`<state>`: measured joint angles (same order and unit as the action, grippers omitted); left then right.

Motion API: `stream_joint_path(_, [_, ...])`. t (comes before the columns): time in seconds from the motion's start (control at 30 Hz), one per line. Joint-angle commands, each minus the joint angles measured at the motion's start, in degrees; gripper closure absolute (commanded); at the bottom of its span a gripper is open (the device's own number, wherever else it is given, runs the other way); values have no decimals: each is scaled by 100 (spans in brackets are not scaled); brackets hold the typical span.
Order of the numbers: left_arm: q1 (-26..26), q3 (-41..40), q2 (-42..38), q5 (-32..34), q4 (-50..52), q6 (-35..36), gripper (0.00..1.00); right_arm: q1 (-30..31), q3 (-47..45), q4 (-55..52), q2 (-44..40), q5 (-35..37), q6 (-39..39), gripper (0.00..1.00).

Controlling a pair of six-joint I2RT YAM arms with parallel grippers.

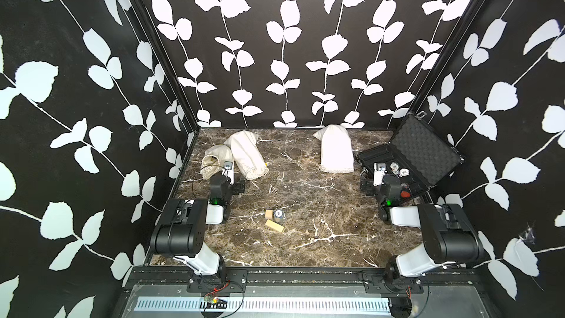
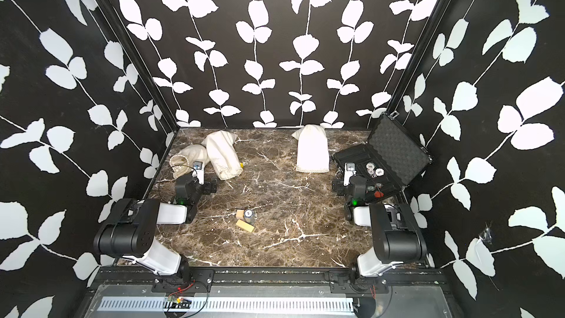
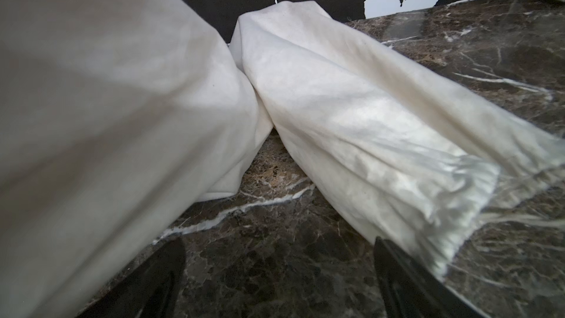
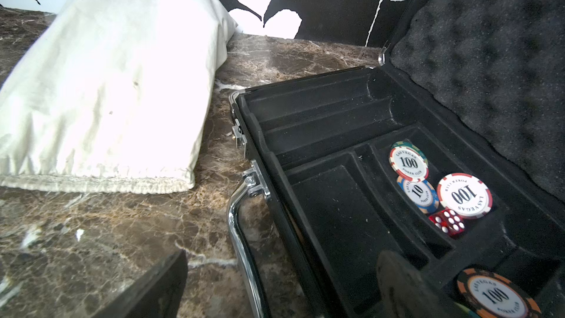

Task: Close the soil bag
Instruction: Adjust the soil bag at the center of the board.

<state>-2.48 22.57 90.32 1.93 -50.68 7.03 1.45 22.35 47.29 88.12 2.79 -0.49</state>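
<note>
The soil bag (image 1: 215, 156) (image 2: 188, 156), a crumpled cream cloth sack, lies at the back left with its mouth (image 1: 208, 165) gaping towards the left wall. A dark camera cable on my left arm loops across it in the top views. My left gripper (image 1: 229, 174) (image 3: 278, 241) is open just in front of this bag, over bare marble. In the left wrist view the sack (image 3: 91, 117) fills the one side. My right gripper (image 1: 377, 175) (image 4: 286, 253) is open and empty at the front edge of the black case (image 4: 336, 178). What the sack holds is hidden.
A second cream sack (image 1: 247, 156) (image 3: 351, 117) lies against the soil bag, and a third (image 1: 334, 149) (image 4: 107, 87) lies at the back centre. The open foam-lined case (image 1: 409, 154) holds poker chips (image 4: 408, 160) and a red die. Two wooden blocks (image 1: 274, 226) and a small tin (image 1: 278, 215) sit mid-table.
</note>
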Motion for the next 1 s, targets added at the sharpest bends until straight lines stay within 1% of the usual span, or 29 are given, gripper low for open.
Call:
stream_joint_path(0.0, [16,81,-67,-70,-88,-19,1,-14,84,108,-40,66,-29,1])
stream_joint_path(0.47, [13,66,-82,-82,-114,-21,1,-14,77,104,-49,65,-37,1])
stream_joint_path(0.53, [13,-12,-318,-103,-128,5,1,25,-1,278,-128,-234,-157,1])
stream_joint_path(0.6, [15,-71,-876,-155,265,6,1,104,60,-322,-597,-83,-195,1])
stream_joint_path(0.67, [24,34,-1676,60,1173,-188,1,108,388,-1658,-1196,-18,-114,1])
stream_joint_path(0.7, [22,90,-1945,179,1585,-242,1,121,564,-2178,-1445,-37,-59,1])
stream_joint_path(0.8, [15,202,-2789,241,2406,-403,1,273,925,-3188,-1948,-52,186,1])
stream_joint_path(0.9, [-14,509,-3373,-15,3343,-999,1,625,1504,-4152,-2013,-177,486,1])
stream_joint_path(0.97, [-209,661,-3472,-335,3451,-1344,1,919,1968,-4747,-1743,-205,585,1])
